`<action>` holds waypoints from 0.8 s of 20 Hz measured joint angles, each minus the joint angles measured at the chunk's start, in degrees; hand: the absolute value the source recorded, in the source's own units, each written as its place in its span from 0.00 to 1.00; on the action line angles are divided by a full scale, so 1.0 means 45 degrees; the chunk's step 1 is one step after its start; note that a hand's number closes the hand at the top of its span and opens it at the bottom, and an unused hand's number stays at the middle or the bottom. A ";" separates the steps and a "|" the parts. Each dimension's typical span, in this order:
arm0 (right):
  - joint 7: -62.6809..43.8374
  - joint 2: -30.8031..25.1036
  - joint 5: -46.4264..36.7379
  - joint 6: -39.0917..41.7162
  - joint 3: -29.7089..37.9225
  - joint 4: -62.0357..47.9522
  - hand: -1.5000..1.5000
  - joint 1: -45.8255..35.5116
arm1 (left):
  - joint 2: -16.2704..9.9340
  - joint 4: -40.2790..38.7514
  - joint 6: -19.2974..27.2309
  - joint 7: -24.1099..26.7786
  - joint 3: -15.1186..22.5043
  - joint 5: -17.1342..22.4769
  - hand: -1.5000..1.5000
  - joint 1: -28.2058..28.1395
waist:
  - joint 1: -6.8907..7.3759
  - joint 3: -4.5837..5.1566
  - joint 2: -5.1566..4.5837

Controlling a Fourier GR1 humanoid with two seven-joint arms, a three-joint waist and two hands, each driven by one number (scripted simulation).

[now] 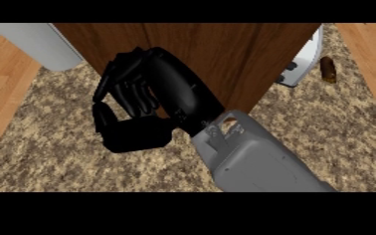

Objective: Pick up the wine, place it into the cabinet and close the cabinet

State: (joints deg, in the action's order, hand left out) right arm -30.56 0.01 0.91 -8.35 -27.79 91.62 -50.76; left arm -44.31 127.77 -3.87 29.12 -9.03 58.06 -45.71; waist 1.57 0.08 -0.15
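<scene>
A brown wooden cabinet (220,55) fills the upper middle of the head view, showing only a plain wood face. My right hand (158,92) lies against its lower left part, with the grey forearm (253,162) coming in from the lower right. The fingers (125,87) are relaxed and slightly bent at the cabinet's left edge, the thumb (110,122) hangs below them, and nothing shows inside the hand. No wine bottle is visible anywhere. My left hand does not show.
A white toaster-like appliance (303,62) stands just right of the cabinet, with a small brown oblong item (328,69) beside it. A pale grey object (40,45) sits at the upper left. The speckled counter (66,164) spreads below.
</scene>
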 measured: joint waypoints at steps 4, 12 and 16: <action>0.1041 -0.0121 0.0203 0.0722 0.1104 -0.1821 1.00 -0.0823 | 0.0221 0.0203 0.0080 -0.0556 0.0314 -0.0246 0.00 0.0257 | 0.0001 0.0056 -0.0025; 0.2805 -0.0269 0.0616 0.2064 0.1682 -0.3128 1.00 -0.1054 | 0.0652 0.0162 0.1289 -0.1582 0.1626 -0.0995 0.00 0.1944 | -0.0122 0.0157 0.0198; 0.3631 -0.0395 0.0625 0.2520 0.1733 -0.3641 1.00 -0.1173 | 0.0873 0.0079 0.1843 -0.1782 0.2106 -0.1360 0.00 0.2665 | -0.0091 0.0203 0.0277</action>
State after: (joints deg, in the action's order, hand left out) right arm -14.23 -1.76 3.72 2.99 -19.99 75.23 -56.04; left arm -40.38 128.12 4.43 21.10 0.44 51.94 -33.72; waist 1.16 1.00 1.09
